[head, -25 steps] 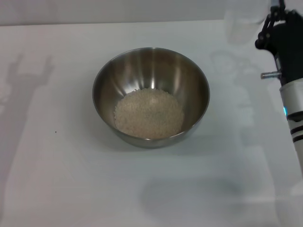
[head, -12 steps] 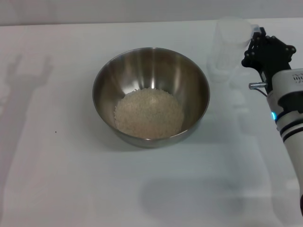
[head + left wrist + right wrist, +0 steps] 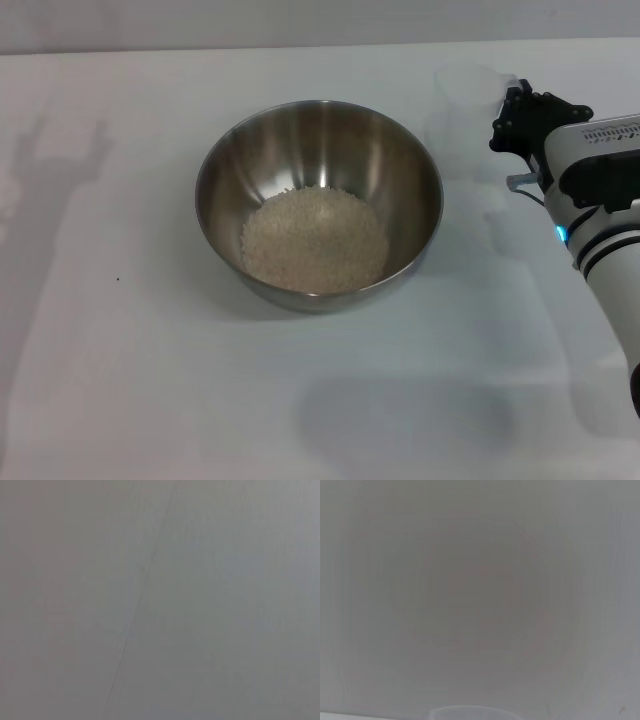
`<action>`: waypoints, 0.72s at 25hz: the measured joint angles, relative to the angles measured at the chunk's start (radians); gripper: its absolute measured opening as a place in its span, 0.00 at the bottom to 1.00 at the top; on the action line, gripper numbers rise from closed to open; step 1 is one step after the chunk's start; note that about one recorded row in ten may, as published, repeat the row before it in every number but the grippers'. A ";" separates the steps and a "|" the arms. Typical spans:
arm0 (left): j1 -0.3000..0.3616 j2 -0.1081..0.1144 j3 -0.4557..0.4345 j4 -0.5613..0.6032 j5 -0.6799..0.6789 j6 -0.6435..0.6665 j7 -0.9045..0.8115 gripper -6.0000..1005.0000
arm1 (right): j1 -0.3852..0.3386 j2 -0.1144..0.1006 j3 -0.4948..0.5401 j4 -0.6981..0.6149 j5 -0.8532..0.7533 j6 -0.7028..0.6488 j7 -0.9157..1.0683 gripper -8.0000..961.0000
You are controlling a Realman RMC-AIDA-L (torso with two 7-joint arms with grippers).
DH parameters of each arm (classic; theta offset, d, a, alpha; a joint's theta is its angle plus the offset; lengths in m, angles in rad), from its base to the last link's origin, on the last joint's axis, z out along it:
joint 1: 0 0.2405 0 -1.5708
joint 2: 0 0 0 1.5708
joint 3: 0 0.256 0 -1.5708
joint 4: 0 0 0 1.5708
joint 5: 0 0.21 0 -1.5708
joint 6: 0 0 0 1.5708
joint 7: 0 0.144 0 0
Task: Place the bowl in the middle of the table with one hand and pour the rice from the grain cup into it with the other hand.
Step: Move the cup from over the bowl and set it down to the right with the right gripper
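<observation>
Holding grain cup (image 3: 468, 95) upright by bowl (image 3: 318, 205) w/ rice (image 3: 314, 239): right gripper (image 3: 503, 118), jaws clamped on it

The rice (image 3: 315, 240) lies in the bowl (image 3: 230, 160); grain cup (image 3: 467, 92) behind-right.

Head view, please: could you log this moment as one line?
rice: in bowl | cup: upright, empty, in right tool, right of bowl | left arm: out of view

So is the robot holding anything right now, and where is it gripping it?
The right gripper holds the grain cup by its side wall, upright, beside the bowl. The left gripper is out of view.
</observation>
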 joint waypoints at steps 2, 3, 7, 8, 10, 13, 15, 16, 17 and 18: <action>-0.001 0.000 0.000 0.000 0.000 0.000 0.001 0.86 | 0.002 0.000 -0.001 -0.001 -0.001 0.003 0.001 0.02; -0.002 0.000 0.000 0.000 0.000 0.000 0.001 0.86 | 0.005 0.000 -0.001 -0.002 -0.003 0.009 0.001 0.02; -0.005 0.000 0.000 -0.001 0.000 0.000 0.004 0.86 | 0.031 0.001 0.001 -0.025 -0.006 0.059 0.002 0.02; -0.005 0.000 0.000 -0.002 0.000 0.000 0.004 0.86 | 0.036 0.001 0.002 -0.031 -0.006 0.070 0.002 0.02; -0.006 0.000 0.000 -0.003 0.000 0.002 0.005 0.86 | 0.040 0.001 0.002 -0.034 -0.007 0.076 0.002 0.02; -0.006 0.000 0.000 -0.003 0.000 0.002 0.005 0.86 | 0.042 0.001 0.003 -0.035 -0.007 0.087 0.002 0.02; -0.003 0.000 0.000 -0.005 0.000 0.006 0.005 0.86 | 0.042 0.001 0.001 -0.036 -0.007 0.089 0.002 0.02; -0.003 0.000 0.000 -0.005 0.000 0.006 0.005 0.86 | 0.042 0.001 0.001 -0.036 -0.007 0.089 0.002 0.02; -0.003 0.000 0.000 -0.005 0.000 0.006 0.005 0.86 | 0.043 0.001 -0.001 -0.037 -0.007 0.091 0.001 0.02; -0.003 0.000 0.000 -0.005 0.000 0.006 0.005 0.86 | 0.044 0.001 -0.003 -0.038 -0.007 0.095 0.001 0.02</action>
